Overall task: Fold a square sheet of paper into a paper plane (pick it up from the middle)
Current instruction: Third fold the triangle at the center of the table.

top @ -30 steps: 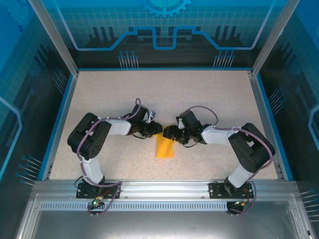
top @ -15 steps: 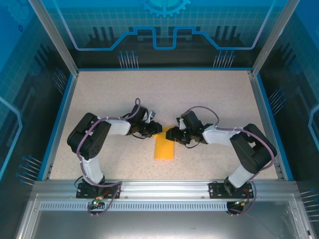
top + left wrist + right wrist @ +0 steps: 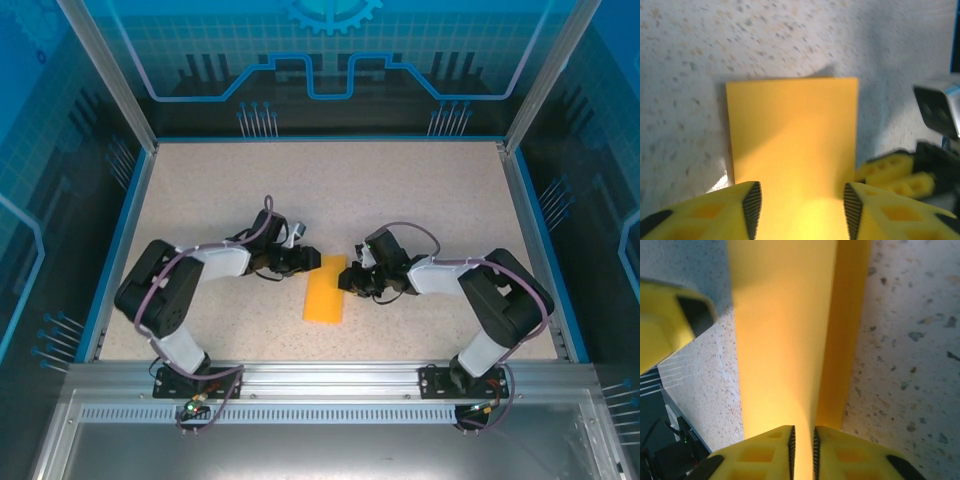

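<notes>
Square sheet of paper, seen from above as a narrow rectangle, lies longer and flatter than a second ago, mid-worktop, well apart from every rim, with bare room beyond. Left wrist: the left pincer has spread and straddles it. Right wrist: the right pincer has closed, pinching a raised flap, so the grip seems to be passing to the right arm for a fold.

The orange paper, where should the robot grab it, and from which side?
Pinch the paper by its right long edge, coming from the right. That flap looks lifted off the table, while the rest lies flat. The right gripper pinches there.
</notes>
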